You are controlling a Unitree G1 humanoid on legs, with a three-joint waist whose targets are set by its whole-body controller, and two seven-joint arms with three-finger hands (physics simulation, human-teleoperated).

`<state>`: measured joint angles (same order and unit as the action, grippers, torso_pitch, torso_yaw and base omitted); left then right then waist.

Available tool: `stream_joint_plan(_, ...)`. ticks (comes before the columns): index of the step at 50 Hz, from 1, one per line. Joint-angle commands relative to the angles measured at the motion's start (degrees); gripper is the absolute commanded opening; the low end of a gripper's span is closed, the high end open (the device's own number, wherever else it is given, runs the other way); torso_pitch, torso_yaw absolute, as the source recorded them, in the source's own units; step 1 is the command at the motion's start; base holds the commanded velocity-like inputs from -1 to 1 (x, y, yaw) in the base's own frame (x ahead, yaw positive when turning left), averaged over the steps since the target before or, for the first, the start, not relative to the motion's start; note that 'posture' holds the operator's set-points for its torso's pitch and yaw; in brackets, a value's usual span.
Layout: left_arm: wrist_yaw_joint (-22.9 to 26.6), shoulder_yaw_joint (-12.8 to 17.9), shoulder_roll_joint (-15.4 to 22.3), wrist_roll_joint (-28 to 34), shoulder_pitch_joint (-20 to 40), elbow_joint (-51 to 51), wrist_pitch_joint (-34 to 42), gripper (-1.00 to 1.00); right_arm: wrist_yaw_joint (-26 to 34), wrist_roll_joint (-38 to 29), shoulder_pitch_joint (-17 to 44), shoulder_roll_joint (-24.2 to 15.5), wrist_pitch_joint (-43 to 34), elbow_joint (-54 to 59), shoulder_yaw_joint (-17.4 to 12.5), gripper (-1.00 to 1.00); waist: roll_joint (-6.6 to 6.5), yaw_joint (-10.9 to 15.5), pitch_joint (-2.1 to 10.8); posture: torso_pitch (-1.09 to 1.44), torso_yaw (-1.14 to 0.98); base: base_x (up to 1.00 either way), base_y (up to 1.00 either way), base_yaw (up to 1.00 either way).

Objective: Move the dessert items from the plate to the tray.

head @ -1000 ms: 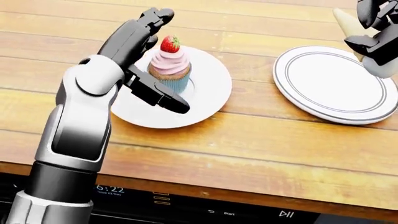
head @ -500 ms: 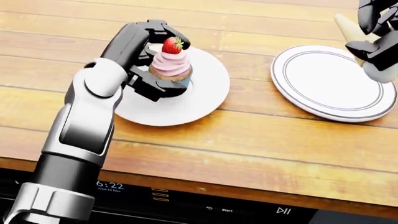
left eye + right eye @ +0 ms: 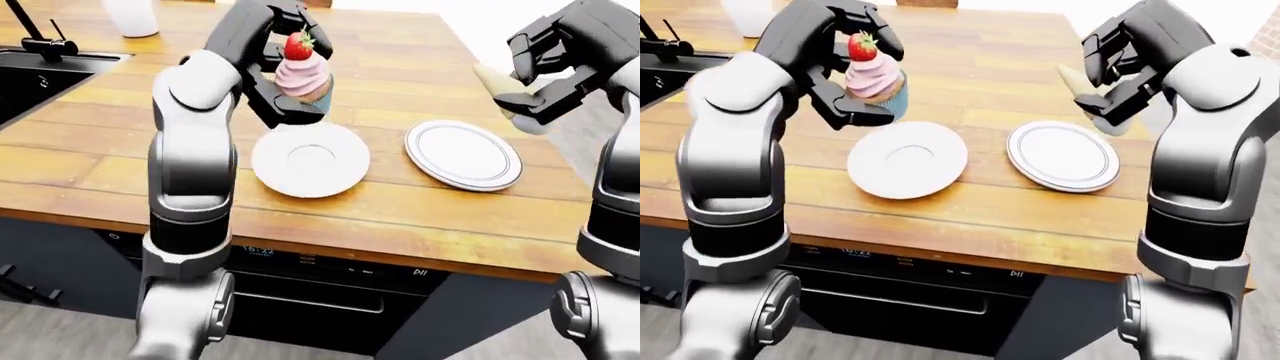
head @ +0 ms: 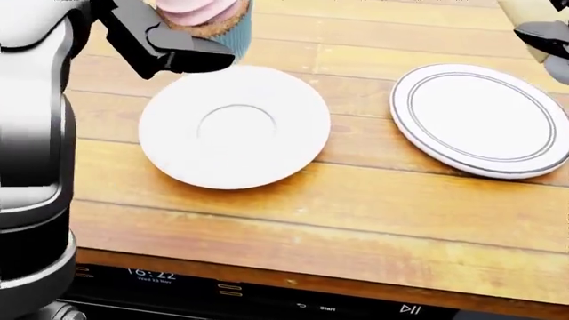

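1. Risk: the cupcake (image 3: pixel 303 71) could be tipped or dropped on the way right to the tray (image 4: pixel 480 120); the grip is seen only at its base.
2. Left hand (image 3: pixel 845 71): fingers are closed round the cupcake, held clear above the bare plate (image 4: pixel 233 127).
3. Right hand (image 3: pixel 1110 64): a pale cone-shaped item (image 3: pixel 497 81) is gripped above the tray's far right edge.

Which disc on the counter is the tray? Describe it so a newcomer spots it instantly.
On the wooden counter lie two round white discs side by side. The tray is the one toward the right-eye view's right, below the right hand. Thin dark rings run round its rim, whereas the plate beside it is plain white with only a faint centre circle.
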<state>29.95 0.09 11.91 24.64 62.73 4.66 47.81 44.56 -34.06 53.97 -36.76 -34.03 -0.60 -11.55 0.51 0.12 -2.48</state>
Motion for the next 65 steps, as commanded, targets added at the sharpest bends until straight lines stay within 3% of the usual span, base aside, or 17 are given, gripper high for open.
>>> stream_joint_plan(1,3.01,1.11,1.57,1.51,1.42,3.57,2.98,-1.00,1.81,-0.46,1.11,-0.97,0.04,-3.33,-0.78,-1.00,-0.22,0.03,2.53,0.00,0.00,0.00,0.22,0.00)
stream_joint_plan(8,5.84,4.35,4.66,1.08,1.35,7.83,6.41,-1.00,6.02,-2.01,0.34,-1.87,-1.99,-9.05,-1.40,-1.00,3.09,-1.27,1.71,0.00,0.00,0.00,0.64,0.00)
stream_joint_plan(15,4.43,5.14,6.65,-1.34,1.81,9.97,9.38,-1.00,8.24,-2.41,-0.93,-1.84,-2.55,-12.65,-1.92,-1.00,-0.80,-2.19,1.16,0.00,0.00,0.00,0.78,0.00)
stream_joint_plan(18,4.74,4.67,7.35,-1.58,1.23,12.05,10.99,-1.00,9.50,-2.62,-0.63,-2.02,-3.28,-14.35,-1.86,-1.00,-6.28,-2.68,2.51,0.00,0.00,0.00,0.83,0.00)
stream_joint_plan(20,4.88,4.79,7.78,-1.84,1.57,12.11,11.47,-1.00,10.12,-2.70,-0.49,-1.77,-3.62,-15.25,-1.68,-1.00,-3.40,-2.45,0.76,0.00,0.00,0.00,0.91,0.00)
stream_joint_plan(26,4.41,4.81,7.91,-2.36,1.14,12.32,11.24,-1.00,11.11,-3.86,0.84,-0.93,-4.29,-15.89,-0.67,-1.00,0.13,-0.38,0.27,0.00,0.00,0.00,0.95,0.00)
stream_joint_plan(28,4.24,4.95,8.02,-2.54,0.99,12.34,11.18,-1.00,11.02,-4.12,1.00,-0.53,-4.21,-15.90,-0.62,-1.00,3.28,0.37,0.99,0.00,0.00,0.00,1.00,0.00)
stream_joint_plan(33,4.09,5.01,8.10,-2.86,-0.19,13.36,11.13,-1.00,11.75,-4.84,0.77,0.15,-4.77,-17.32,-0.51,-1.00,3.87,0.36,1.37,0.00,0.00,0.00,1.00,0.00)
stream_joint_plan(38,4.00,5.10,8.45,-3.23,-0.11,13.85,11.55,-1.00,12.58,-5.55,1.39,0.46,-5.44,-18.19,-0.14,-1.00,-0.53,0.22,-0.14,0.00,0.00,0.00,1.00,0.00)
stream_joint_plan(40,4.00,4.89,8.35,-3.26,-0.46,14.35,11.77,-1.00,12.79,-5.82,1.70,0.78,-5.46,-18.29,0.09,-1.00,-6.71,0.40,1.74,0.00,0.00,0.00,1.00,0.00)
stream_joint_plan(49,3.87,4.84,8.40,-3.49,-0.69,14.99,11.88,-1.00,13.91,-6.33,2.20,1.02,-5.97,-19.41,-0.03,-1.00,0.07,0.17,-0.88,0.00,0.00,0.00,1.00,0.00)
stream_joint_plan(51,3.94,4.83,8.43,-3.43,-0.75,15.35,12.19,-1.00,13.95,-6.29,2.36,1.14,-6.22,-19.48,-0.18,-1.00,3.05,-0.44,0.32,0.00,0.00,0.00,1.00,0.00)
stream_joint_plan(56,3.68,5.07,8.37,-3.63,-1.68,15.30,11.49,-1.00,13.47,-6.24,2.02,1.53,-6.21,-19.47,-0.11,-1.00,3.71,-0.37,1.77,0.00,0.00,0.00,1.00,0.00)
stream_joint_plan(60,3.36,5.38,8.47,-3.83,-1.81,14.91,11.14,-1.00,13.46,-6.26,1.94,1.82,-6.54,-19.83,0.02,-1.00,-0.41,-0.51,0.20,0.00,0.00,0.00,1.00,0.00)
stream_joint_plan(62,3.37,5.36,8.60,-3.86,-1.78,15.24,11.52,-1.00,13.59,-6.34,1.78,1.91,-6.72,-20.27,0.07,-1.00,-7.23,-0.01,2.08,0.00,0.00,0.00,1.00,0.00)
stream_joint_plan(63,3.39,5.32,8.64,-3.89,-1.67,15.33,11.71,-1.00,13.70,-6.33,1.79,1.90,-6.77,-20.41,0.08,-1.00,-4.44,0.25,0.67,0.00,0.00,0.00,1.00,0.00)
stream_joint_plan(65,3.28,5.27,8.57,-3.99,-1.76,15.31,11.61,-1.00,13.75,-6.36,1.84,1.95,-6.81,-20.53,0.15,-1.00,-3.66,0.75,0.76,0.00,0.00,0.00,1.00,0.00)
